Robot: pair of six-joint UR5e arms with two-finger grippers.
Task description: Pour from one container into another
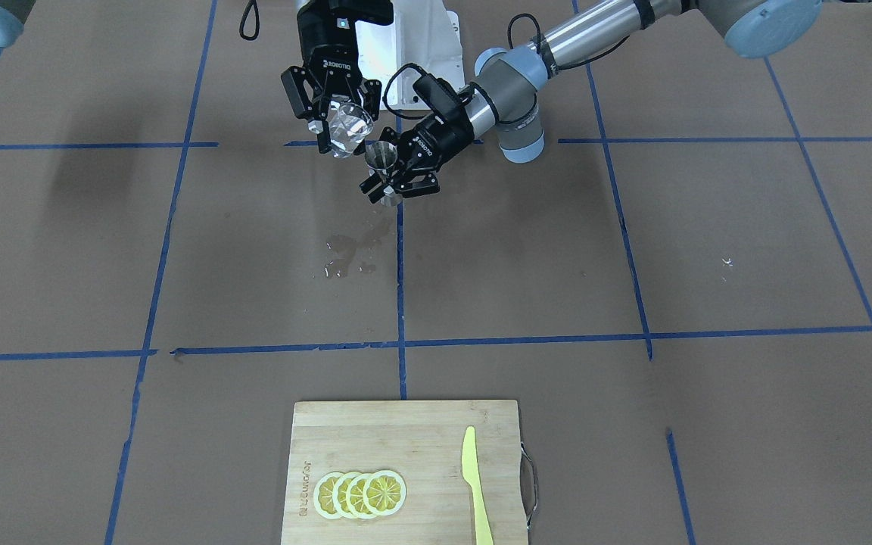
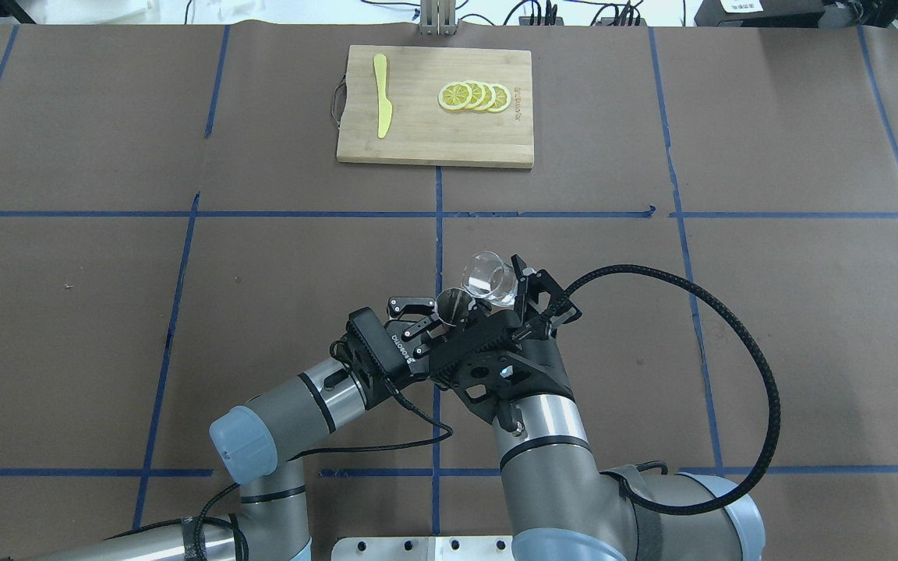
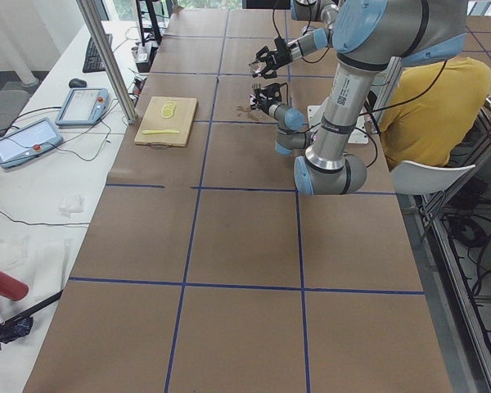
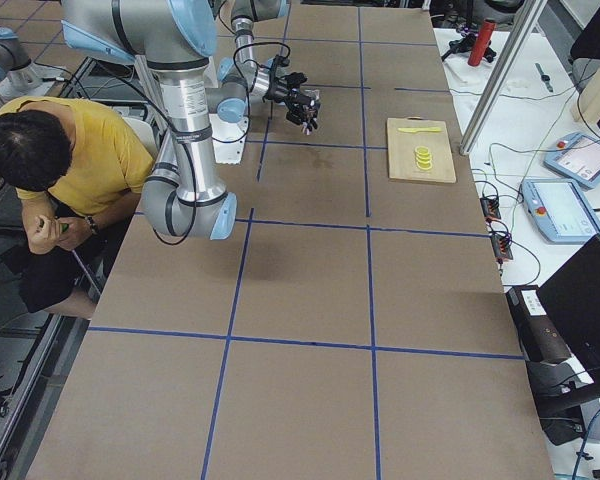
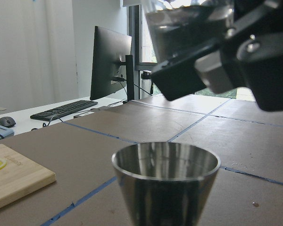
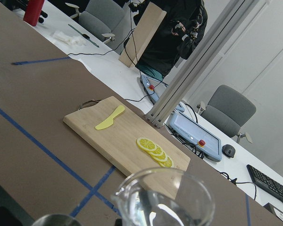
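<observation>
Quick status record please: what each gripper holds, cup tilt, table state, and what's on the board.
right gripper: shut on glass cup, tilted toward jigger
left gripper: shut on jigger, upright, off the table
table: wet patch below the grippers
cutting board: lemon slices and yellow knife on it

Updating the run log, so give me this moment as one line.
stage: pour poised | right hand: shut on glass cup, tilted above jigger | left hand: shut on jigger, upright | table: wet patch nearby
</observation>
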